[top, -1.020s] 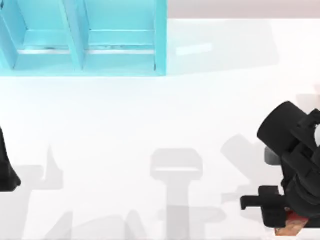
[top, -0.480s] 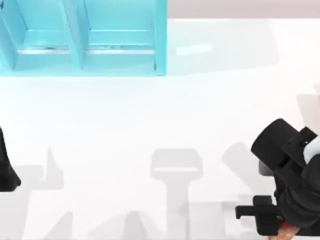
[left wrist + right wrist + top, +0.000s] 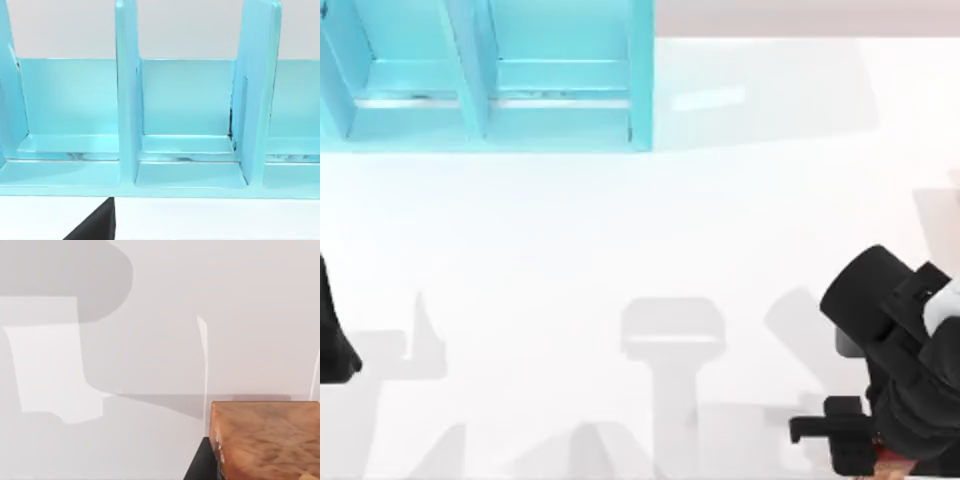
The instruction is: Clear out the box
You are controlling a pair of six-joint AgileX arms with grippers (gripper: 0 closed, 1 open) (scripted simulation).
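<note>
A light blue box with upright dividers sits at the far left corner of the white table in the top view, its compartments open toward the middle of the table. The left wrist view faces the same box from the front: three compartments set apart by two tall dividers, each with a pale blue floor and back wall, and nothing can be made out lying inside any of them. The left arm is parked at the table's left edge, well apart from the box, and whether its fingers are open or closed cannot be told. The right arm is bent low over the near right corner of the table, with its black wrist hardware jutting toward the left. Under it, right at the near edge of the top view, a sliver of a reddish-brown object peeks out. The right wrist view shows this as a reddish-brown block with a mottled, wood-like surface, next to a dark gripper part, above the white tabletop; whether the right gripper grips it or merely sits beside it cannot be told.
</note>
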